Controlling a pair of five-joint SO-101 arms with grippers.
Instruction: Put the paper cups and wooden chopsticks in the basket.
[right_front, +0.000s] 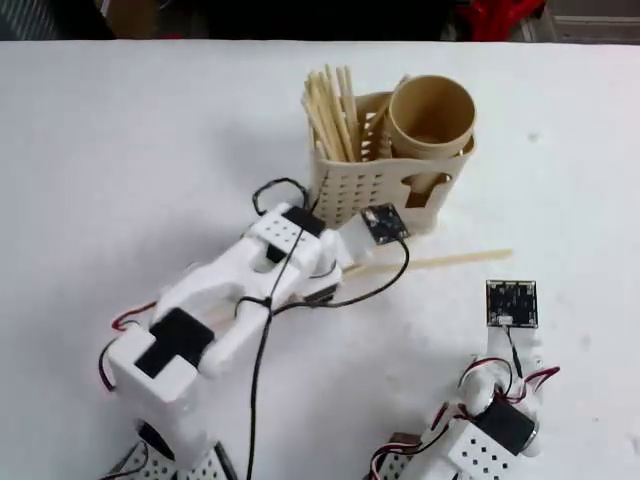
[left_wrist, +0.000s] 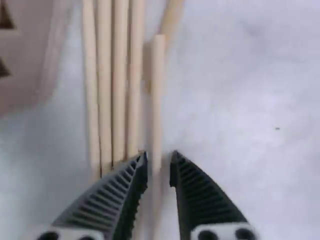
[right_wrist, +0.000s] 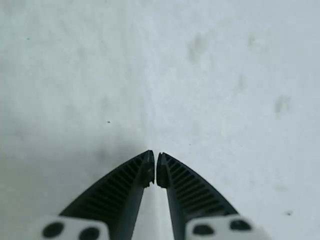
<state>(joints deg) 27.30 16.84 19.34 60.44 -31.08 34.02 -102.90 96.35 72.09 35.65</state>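
Observation:
A perforated cream basket (right_front: 372, 192) stands at the table's middle back, holding a paper cup (right_front: 432, 116) and a bundle of wooden chopsticks (right_front: 333, 108). In front of it, several loose chopsticks (right_front: 452, 261) lie flat on the table. My left gripper (left_wrist: 158, 162) is low over them, its fingers slightly open around one chopstick (left_wrist: 158, 90); the others (left_wrist: 112, 90) lie just beside it. The basket's wall (left_wrist: 22, 55) is close by. My right gripper (right_wrist: 154, 167) is shut and holds nothing, above bare table at the front right (right_front: 510, 320).
The left arm's white body (right_front: 230, 300) and its black cable (right_front: 262, 340) stretch across the front left. White tabletop (right_front: 120, 150) spreads to the left of the basket and also to its right (right_front: 570, 180).

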